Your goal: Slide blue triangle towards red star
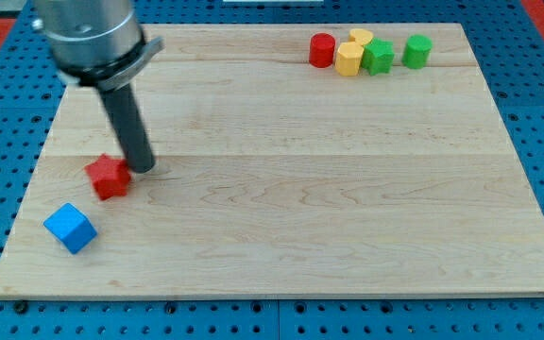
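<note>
Rod parked at the red star; the blue block waits below-left.

The wooden board (300,189) lies mostly bare across the centre and right of the frame. A cluster sits at upper right: red cylinder (322,49), two yellow blocks (349,57), green star (379,56), green cylinder (416,50). My tip (143,168) touches the red star (110,177) at middle left; there is no gripper, so nothing is held. The blue block (70,228), shape hard to make out, sits lower left near the board's edges. I judge the tip should circle below-left of it and push up-right, gently.
</note>
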You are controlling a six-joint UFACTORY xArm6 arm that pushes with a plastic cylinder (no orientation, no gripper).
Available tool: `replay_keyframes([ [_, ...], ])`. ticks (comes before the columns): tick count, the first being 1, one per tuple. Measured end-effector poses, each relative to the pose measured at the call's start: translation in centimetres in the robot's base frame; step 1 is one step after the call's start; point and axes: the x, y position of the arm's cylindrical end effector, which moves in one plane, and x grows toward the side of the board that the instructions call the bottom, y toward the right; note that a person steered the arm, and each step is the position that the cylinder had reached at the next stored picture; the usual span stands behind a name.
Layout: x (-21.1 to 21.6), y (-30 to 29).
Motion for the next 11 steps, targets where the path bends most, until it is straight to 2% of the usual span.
replay_keyframes([
  [1, 1.4, -1.4],
  [2, -6.8, -1.3],
  [3, -16.9, -2.2],
  [4, -21.8, -6.8],
  [5, -23.6, -12.9],
  [6, -21.1, -12.6],
  [7, -17.8, -4.8],
  [8, -9.6, -2.6],
  [9, -10.5, -3.1],
  [10, -14.0, -2.6],
  [11, -10.0, 4.5],
])
